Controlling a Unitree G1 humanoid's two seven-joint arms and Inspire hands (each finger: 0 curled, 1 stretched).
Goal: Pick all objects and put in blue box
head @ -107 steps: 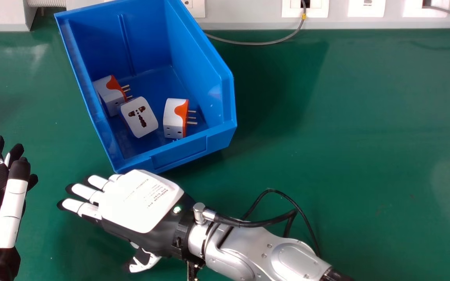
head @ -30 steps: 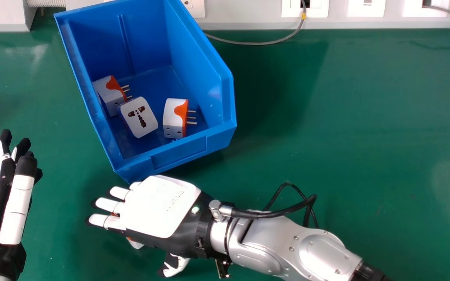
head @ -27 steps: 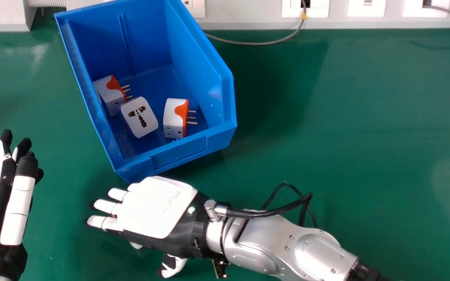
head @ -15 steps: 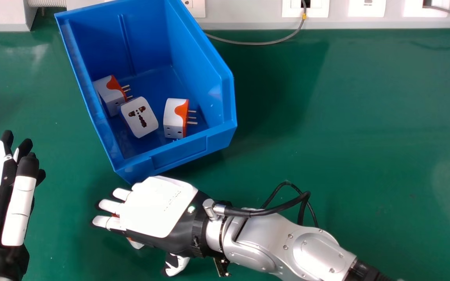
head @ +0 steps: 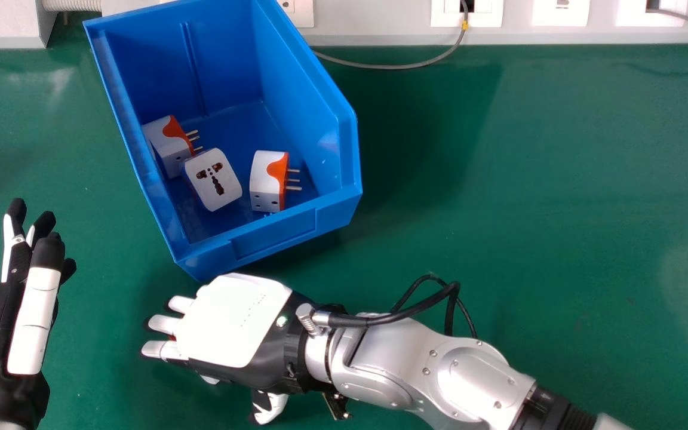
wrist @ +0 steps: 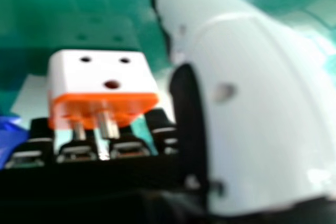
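Green table (head: pixel 559 179) meets white wall panel (head: pixel 380 27) at 12 o'clock. Blue box (head: pixel 272 233), 10 o'clock: contains three adapters (head: pixel 215 182). Right hand (head: pixel 230 319), box's 6 o'clock: fingers extended, slightly spread; fourth adapter (wrist: pixel 105 72) beneath. Left hand (head: pixel 33 322): 8 o'clock.

Wht/orng adapter (wrist: pixel 100 71) prob. against fingers (wrist: pixel 40 128)
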